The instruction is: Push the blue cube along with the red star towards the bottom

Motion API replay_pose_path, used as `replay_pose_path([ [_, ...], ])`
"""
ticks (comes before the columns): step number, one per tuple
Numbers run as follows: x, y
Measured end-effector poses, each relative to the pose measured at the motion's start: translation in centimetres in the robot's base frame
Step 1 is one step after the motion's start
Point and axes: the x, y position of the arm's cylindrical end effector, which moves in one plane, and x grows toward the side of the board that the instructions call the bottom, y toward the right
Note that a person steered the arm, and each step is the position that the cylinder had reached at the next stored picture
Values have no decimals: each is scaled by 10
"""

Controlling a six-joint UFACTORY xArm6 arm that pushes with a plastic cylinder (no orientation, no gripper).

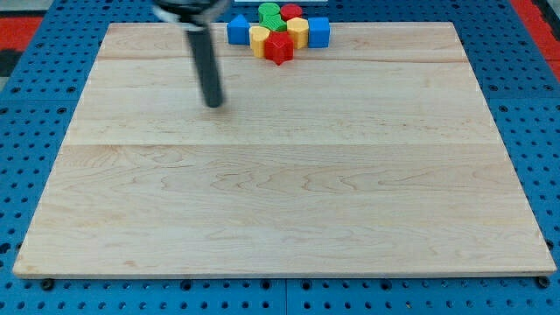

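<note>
The blocks sit bunched at the view's top, near the board's top edge. The blue cube (319, 32) is at the right end of the bunch. The red star (279, 48) is the lowest block of the bunch, left of and a little below the cube. My tip (213, 104) rests on the board to the left of and below the bunch, well apart from the star and the cube.
A second blue block (237, 30) is at the left end of the bunch. Two yellow blocks (259, 38) (297, 33) flank the red star. Green blocks (269, 14) and a red block (290, 11) lie at the top. The wooden board (280, 210) lies on a blue pegboard.
</note>
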Motion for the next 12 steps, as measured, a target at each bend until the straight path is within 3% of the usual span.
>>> replay_pose_path([
  [2,-11,225],
  [3,-73,304],
  [4,-177,357],
  [5,-178,350],
  [6,-177,305],
  [7,-177,193],
  [9,-176,43],
  [10,-172,41],
  [12,-124,47],
])
